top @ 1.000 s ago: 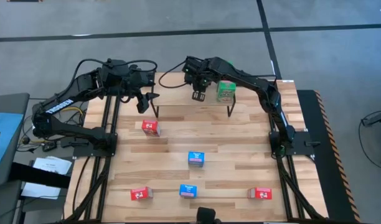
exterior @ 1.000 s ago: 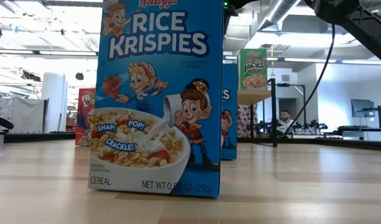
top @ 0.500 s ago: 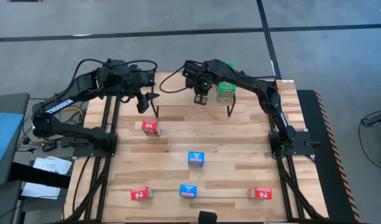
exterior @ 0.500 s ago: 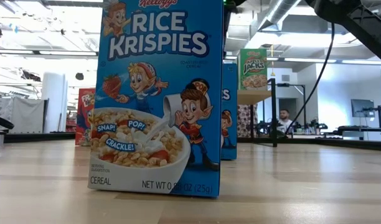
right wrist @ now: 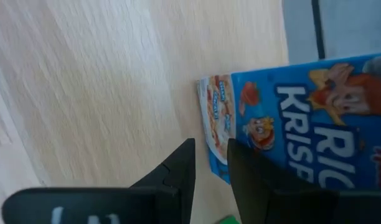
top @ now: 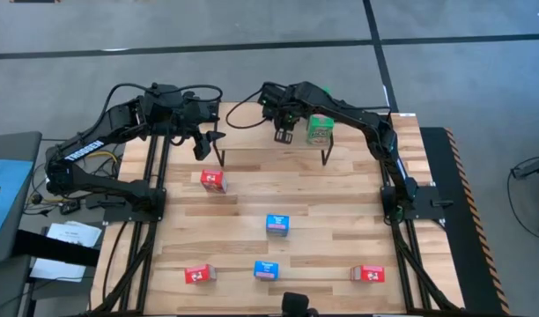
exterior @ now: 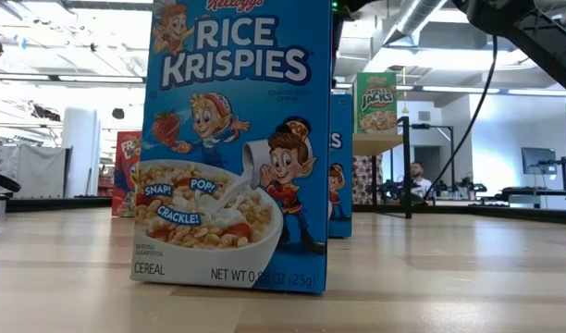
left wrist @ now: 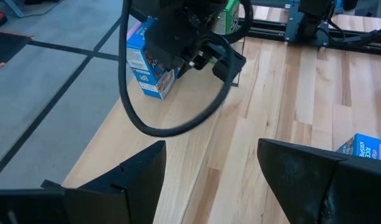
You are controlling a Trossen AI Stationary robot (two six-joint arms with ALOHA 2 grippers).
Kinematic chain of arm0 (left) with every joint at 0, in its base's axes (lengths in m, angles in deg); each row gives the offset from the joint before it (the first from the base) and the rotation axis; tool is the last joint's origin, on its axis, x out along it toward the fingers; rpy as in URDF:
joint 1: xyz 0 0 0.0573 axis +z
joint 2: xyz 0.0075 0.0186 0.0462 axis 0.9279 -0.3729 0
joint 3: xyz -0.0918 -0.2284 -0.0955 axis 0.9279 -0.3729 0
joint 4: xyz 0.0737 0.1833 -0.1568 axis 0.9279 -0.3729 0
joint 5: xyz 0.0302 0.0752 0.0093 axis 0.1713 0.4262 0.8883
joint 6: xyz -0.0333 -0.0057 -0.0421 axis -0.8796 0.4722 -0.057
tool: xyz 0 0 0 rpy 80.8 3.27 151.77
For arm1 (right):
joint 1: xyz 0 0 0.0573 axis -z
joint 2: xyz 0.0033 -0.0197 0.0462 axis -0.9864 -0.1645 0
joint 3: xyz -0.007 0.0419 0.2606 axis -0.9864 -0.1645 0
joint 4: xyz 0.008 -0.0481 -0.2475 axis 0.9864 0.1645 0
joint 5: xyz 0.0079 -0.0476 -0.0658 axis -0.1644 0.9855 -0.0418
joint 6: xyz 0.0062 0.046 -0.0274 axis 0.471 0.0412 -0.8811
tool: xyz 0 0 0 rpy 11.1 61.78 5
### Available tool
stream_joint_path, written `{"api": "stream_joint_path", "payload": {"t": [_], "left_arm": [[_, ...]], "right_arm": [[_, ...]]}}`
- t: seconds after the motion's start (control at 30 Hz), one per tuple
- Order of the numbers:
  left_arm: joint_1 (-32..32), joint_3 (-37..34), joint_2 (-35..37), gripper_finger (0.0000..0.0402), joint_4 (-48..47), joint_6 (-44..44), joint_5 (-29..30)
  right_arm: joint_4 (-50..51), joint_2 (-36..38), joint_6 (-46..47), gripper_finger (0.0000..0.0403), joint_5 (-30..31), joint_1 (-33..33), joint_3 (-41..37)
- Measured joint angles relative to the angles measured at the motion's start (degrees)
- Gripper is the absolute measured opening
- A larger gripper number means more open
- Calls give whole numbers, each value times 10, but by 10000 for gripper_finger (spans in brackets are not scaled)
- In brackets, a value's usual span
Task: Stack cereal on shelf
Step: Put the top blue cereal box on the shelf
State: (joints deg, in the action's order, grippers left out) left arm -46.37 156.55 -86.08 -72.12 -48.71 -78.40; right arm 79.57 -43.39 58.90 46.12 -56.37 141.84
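Observation:
The shelf (top: 252,132) stands at the table's far middle, with a green cereal box (top: 318,130) upright on its top toward the right. My right gripper (top: 283,134) hangs over the shelf, shut, slanting down. Under it a blue cereal box (right wrist: 290,118) rests on the shelf's top near the far edge; the gripper hides this box in the high view. My left gripper (top: 210,141) waits open just off the shelf's left end and holds nothing. My right gripper comes from above, slanting down, with its shut fingertips (right wrist: 237,155) at the blue box's end (right wrist: 209,118). Whether they touch the box I cannot tell.
Loose cereal boxes stand on the table: a red box (top: 213,180) near the shelf's left leg, a blue box (top: 277,224) in the middle, and near the front edge a red box (top: 197,275), a blue box (top: 266,269) and a red box (top: 368,274).

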Motion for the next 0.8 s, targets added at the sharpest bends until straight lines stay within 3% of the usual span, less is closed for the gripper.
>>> {"api": "stream_joint_path", "payload": {"t": [0.8], "left_arm": [[0, 0, 0, 242, 0, 0, 0]], "right_arm": [[-17, 0, -16, 117, 2, 19, 0]]}}
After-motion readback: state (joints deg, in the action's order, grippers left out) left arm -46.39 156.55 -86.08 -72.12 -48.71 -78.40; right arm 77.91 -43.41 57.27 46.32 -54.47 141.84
